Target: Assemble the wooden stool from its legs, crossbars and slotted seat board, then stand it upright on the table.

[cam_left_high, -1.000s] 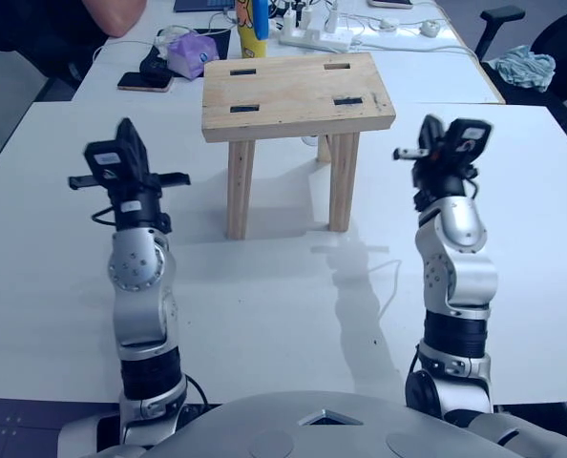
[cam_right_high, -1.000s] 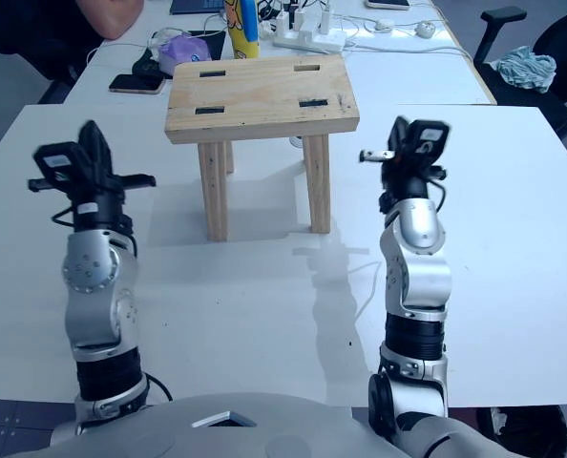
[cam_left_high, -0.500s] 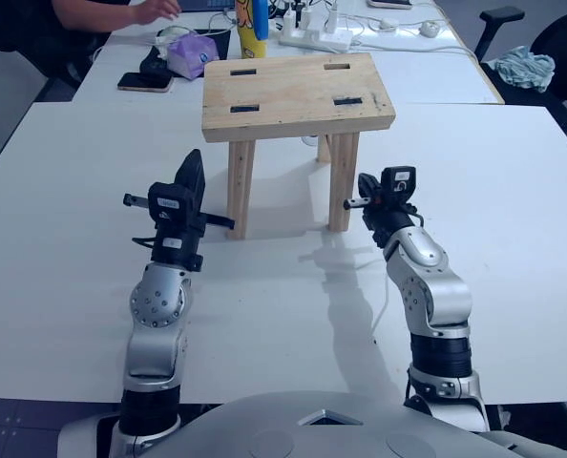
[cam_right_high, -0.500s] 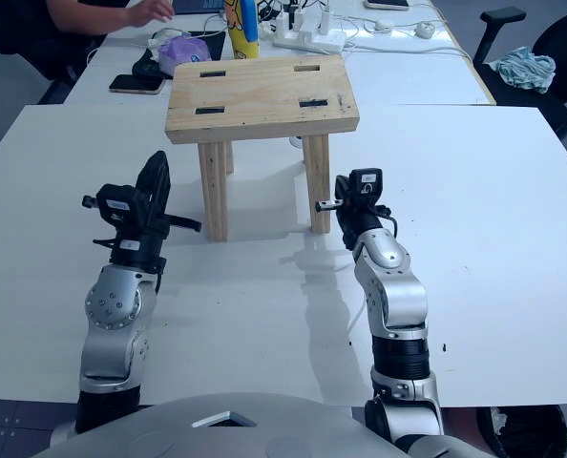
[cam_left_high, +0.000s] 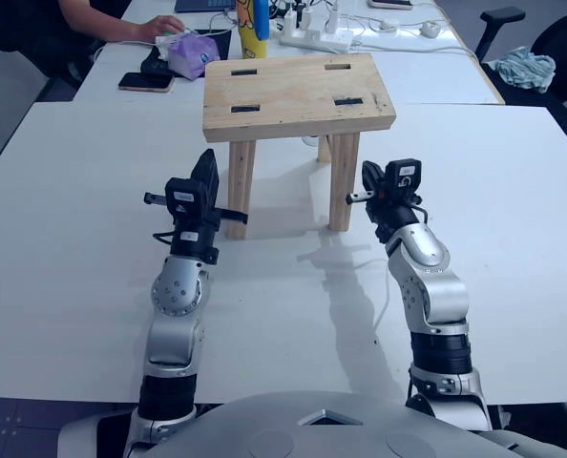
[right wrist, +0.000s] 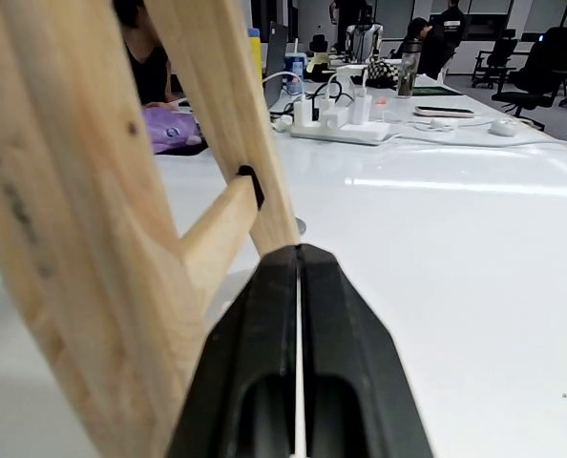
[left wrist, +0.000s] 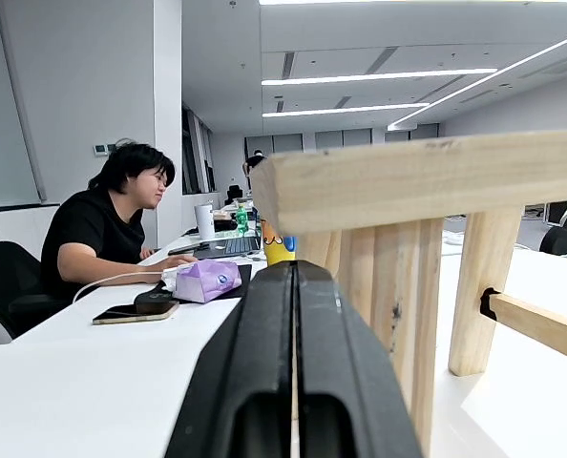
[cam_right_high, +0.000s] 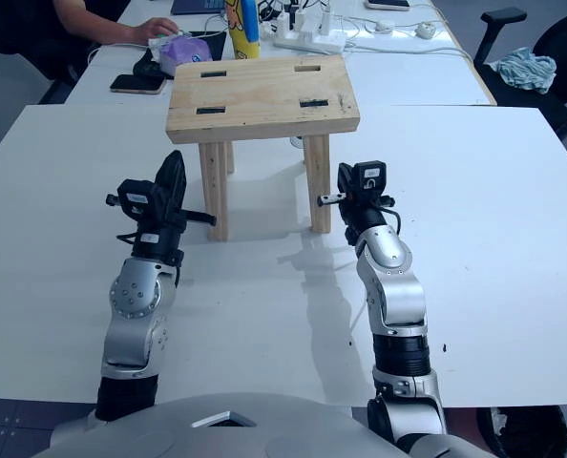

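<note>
The wooden stool (cam_left_high: 298, 91) stands upright on the white table (cam_left_high: 83, 191), its slotted seat board on top of the legs. My left gripper (cam_left_high: 207, 164) is shut and empty, just left of the front left leg (cam_left_high: 239, 186). The left wrist view has the shut fingers (left wrist: 255, 363) pointing past that leg (left wrist: 398, 305) under the seat. My right gripper (cam_left_high: 369, 183) is shut and empty too, just right of the front right leg (cam_left_high: 343, 181). In the right wrist view its fingers (right wrist: 264, 363) lie beside a leg (right wrist: 64, 248) and a crossbar (right wrist: 221, 234).
On the table behind the stool lie a phone (cam_left_high: 146, 82), a purple pack (cam_left_high: 192, 53), a yellow bottle (cam_left_high: 253, 24) and a power strip (cam_left_high: 314, 38). A person's hand (cam_left_high: 155, 29) rests by the pack. Bare table surface spreads on both sides of the stool.
Both arms have come down from a raised pose and moved inward to the stool's front legs. The stool has not moved.
</note>
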Motion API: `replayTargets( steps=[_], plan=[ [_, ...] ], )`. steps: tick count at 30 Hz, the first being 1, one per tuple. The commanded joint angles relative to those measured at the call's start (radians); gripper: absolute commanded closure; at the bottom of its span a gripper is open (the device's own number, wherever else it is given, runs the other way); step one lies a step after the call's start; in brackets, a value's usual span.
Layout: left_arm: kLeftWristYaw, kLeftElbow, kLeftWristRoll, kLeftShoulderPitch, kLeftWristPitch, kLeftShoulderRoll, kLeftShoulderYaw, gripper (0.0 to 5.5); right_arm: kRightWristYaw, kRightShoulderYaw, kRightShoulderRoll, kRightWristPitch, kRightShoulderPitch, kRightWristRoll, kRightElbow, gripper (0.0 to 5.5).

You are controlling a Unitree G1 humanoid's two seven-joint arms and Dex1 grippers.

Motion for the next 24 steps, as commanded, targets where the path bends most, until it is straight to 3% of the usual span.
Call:
replayTargets(
  steps=[1,12,24],
  plan=[
    [0.034,0.028,0.012,-0.015,-0.004,-0.027,-0.007,5.46,0.031,-0.014,-0.04,-0.08,0.001,-0.024,0.07,5.5],
    [0.082,0.053,0.016,0.051,-0.028,-0.04,0.01,5.46,0.104,-0.034,-0.11,-0.155,-0.039,-0.025,0.221,5.5],
    [-0.023,0.088,-0.068,-0.042,0.02,0.078,0.124,5.46,-0.005,-0.002,0.006,-0.167,0.101,-0.05,0.107,5.5]
  ],
)
